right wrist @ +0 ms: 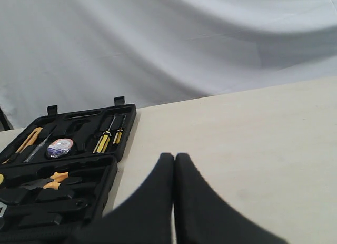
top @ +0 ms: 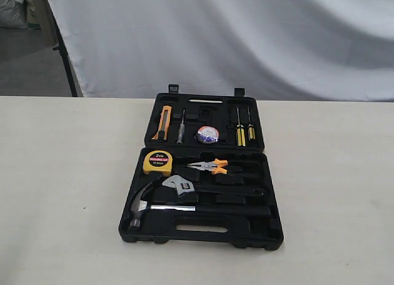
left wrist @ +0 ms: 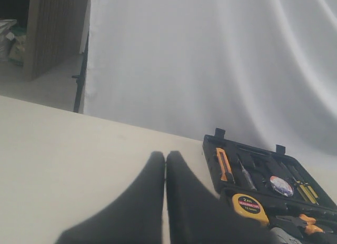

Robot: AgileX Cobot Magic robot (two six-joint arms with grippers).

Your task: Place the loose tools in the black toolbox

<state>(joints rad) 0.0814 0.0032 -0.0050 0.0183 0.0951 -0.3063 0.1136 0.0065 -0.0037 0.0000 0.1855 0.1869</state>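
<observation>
— What's in the black toolbox (top: 249,237)?
— Near half: claw hammer (top: 148,206), adjustable wrench (top: 183,186) behind it, then tape measure (top: 158,162) and pliers (top: 212,167). Far half: tape roll (top: 207,135), screwdrivers (top: 243,134) beside it.
— The claws?
— Left gripper (left wrist: 165,155) and right gripper (right wrist: 174,156): both pinched shut, holding nothing.

Your left gripper (left wrist: 165,156) shows two matte black fingers (left wrist: 139,202), broad at the base, tapering to rounded tips. Your right gripper (right wrist: 174,158) looks identical, smooth and wedge-shaped.
</observation>
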